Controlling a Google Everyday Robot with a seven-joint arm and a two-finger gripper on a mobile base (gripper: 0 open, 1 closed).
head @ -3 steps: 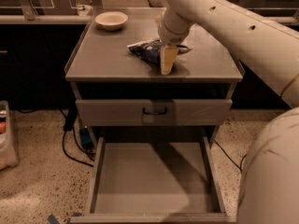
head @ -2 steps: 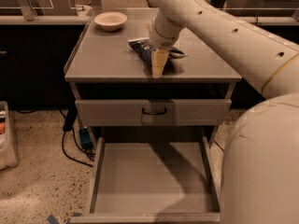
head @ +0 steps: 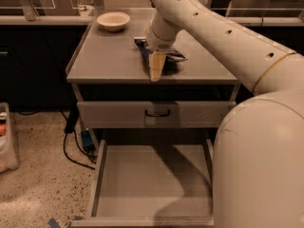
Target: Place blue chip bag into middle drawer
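Observation:
The blue chip bag (head: 170,56) lies crumpled on the grey cabinet top (head: 109,56), right of centre near the front. My gripper (head: 156,71) points down over the bag's left part, with its cream fingers (head: 156,63) wide apart on the bag. The fingers hide part of the bag. The middle drawer (head: 152,179) is pulled out below, wide and shallow, with a bare grey floor. It lies directly under the front edge of the cabinet, below the gripper.
A cream round bowl (head: 113,20) sits at the back left of the cabinet top. A closed drawer front with a small black handle (head: 157,113) is above the open drawer. My large arm (head: 256,141) fills the right side. Cables (head: 76,146) and a bin (head: 7,137) are on the floor at left.
My gripper has moved left and slightly toward the cabinet's front edge. The bag's left tip has tilted upward with it.

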